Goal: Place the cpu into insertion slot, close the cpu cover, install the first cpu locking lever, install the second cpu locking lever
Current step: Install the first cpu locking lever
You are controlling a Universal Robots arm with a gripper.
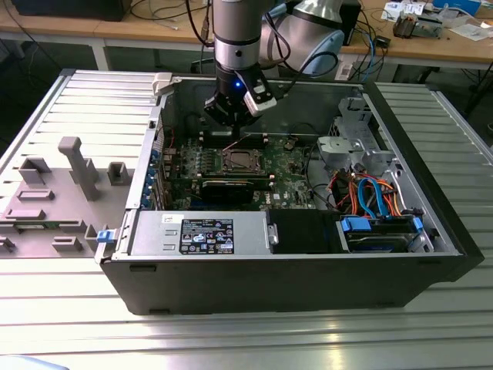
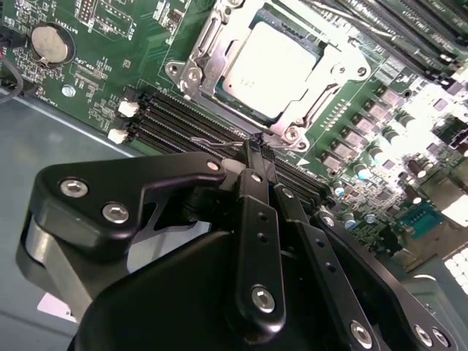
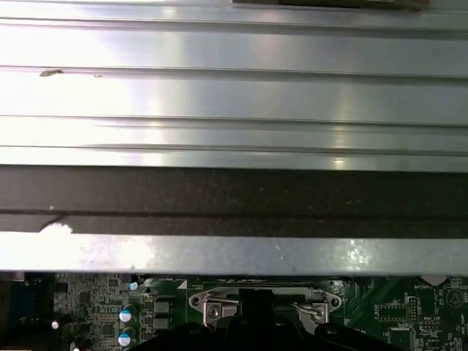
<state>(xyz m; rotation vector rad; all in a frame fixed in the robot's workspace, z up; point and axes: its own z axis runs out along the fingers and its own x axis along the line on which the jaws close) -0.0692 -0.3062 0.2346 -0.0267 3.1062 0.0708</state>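
In the exterior view, the gripper (image 1: 233, 129) was seen at upper centre of the frame, just above the insertion slot (image 1: 240, 160). In the second wrist view, its fingers (image 2: 256, 162) were pressed together, and the cpu (image 2: 272, 67) was seated upper centre under the cpu cover (image 2: 205, 42).

Open computer case (image 1: 308, 277) is lying on its side on the ribbed metal table (image 1: 431, 339). Grey plastic fixture (image 1: 73, 166) is sitting at the exterior view's left. Orange and blue cables (image 1: 370, 193) are running beside the blue-trimmed drive bay (image 1: 381, 231). Coin battery (image 2: 51, 42) is sitting on the green board (image 2: 110, 44).
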